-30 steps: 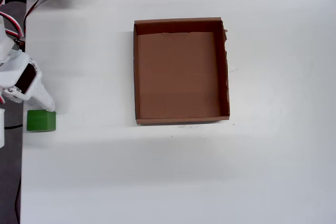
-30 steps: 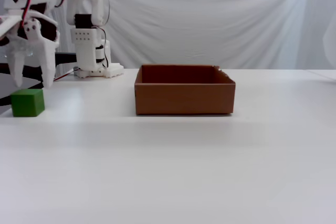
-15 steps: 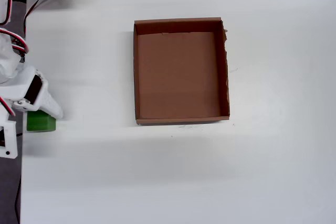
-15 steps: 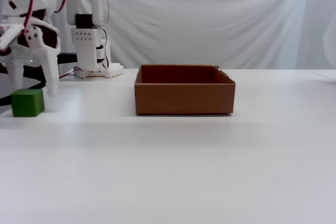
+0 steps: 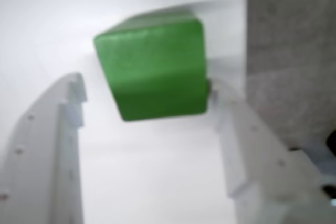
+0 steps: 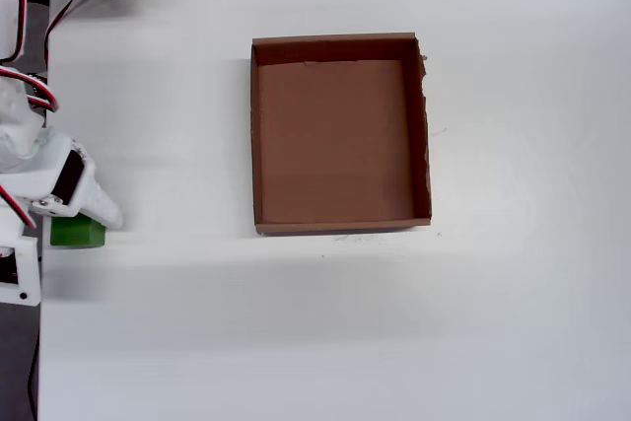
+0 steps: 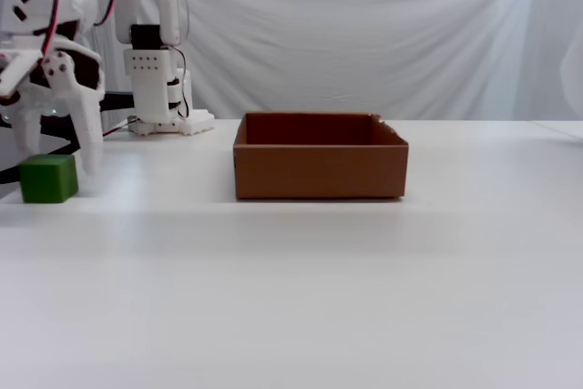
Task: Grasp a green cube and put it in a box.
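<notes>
The green cube (image 6: 79, 234) rests on the white table near its left edge in the overhead view, well left of the box (image 6: 340, 38). The fixed view shows the cube (image 7: 48, 179) at the far left and the brown box (image 7: 319, 170) in the middle, nothing visible inside it. My gripper (image 7: 57, 163) is open and hangs over the cube, one finger (image 7: 88, 148) down at its right side, the other behind its left. In the wrist view the cube (image 5: 152, 66) lies between the fingertips of the open gripper (image 5: 144, 85), and the right finger (image 5: 247, 150) nearly touches it.
The arm's white base (image 7: 159, 61) stands at the back left. A dark strip (image 6: 20, 342) beyond the table's left edge runs right beside the cube. Bare white tabletop (image 6: 532, 244) surrounds the box.
The gripper has moved down and forward over the cube, so its fingers now straddle it. The cube and the box have not moved.
</notes>
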Action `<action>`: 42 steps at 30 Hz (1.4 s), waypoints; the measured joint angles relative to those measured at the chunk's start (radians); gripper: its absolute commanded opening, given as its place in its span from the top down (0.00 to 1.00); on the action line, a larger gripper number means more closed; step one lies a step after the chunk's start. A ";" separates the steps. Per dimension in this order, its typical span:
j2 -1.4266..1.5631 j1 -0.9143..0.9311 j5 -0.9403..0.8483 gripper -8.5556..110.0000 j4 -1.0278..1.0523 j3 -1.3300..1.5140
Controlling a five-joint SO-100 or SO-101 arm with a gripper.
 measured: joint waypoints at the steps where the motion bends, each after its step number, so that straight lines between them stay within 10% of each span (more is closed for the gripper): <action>1: -0.008 0.000 0.000 0.70 0.000 -0.005; 42: 0.104 -0.206 0.106 0.82 0.325 -0.183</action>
